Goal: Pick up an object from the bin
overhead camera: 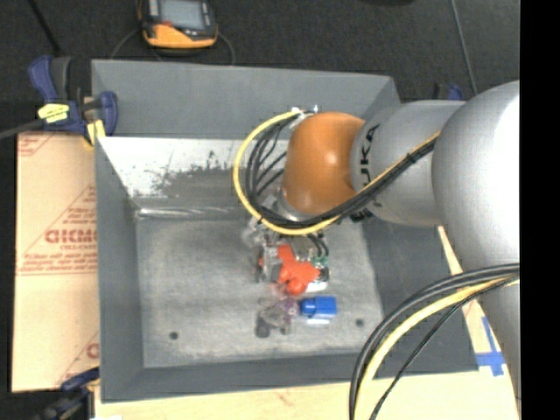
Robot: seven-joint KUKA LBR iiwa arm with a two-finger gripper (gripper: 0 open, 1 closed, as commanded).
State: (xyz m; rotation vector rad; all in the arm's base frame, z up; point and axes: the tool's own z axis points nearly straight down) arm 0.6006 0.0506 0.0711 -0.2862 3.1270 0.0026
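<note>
two close neighbours: the hand (pixel 265 250), opening unclear, may knock the red plastic lump (pixel 295 272) into the blue plastic cap (pixel 319 307).

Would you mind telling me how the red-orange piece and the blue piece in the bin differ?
The red-orange piece is lumpy and irregular; the blue piece is a smooth, rounded block. The red-orange piece looks somewhat larger than the blue piece, which lies nearer the front wall of the bin. Both rest close together on the floor.
</note>
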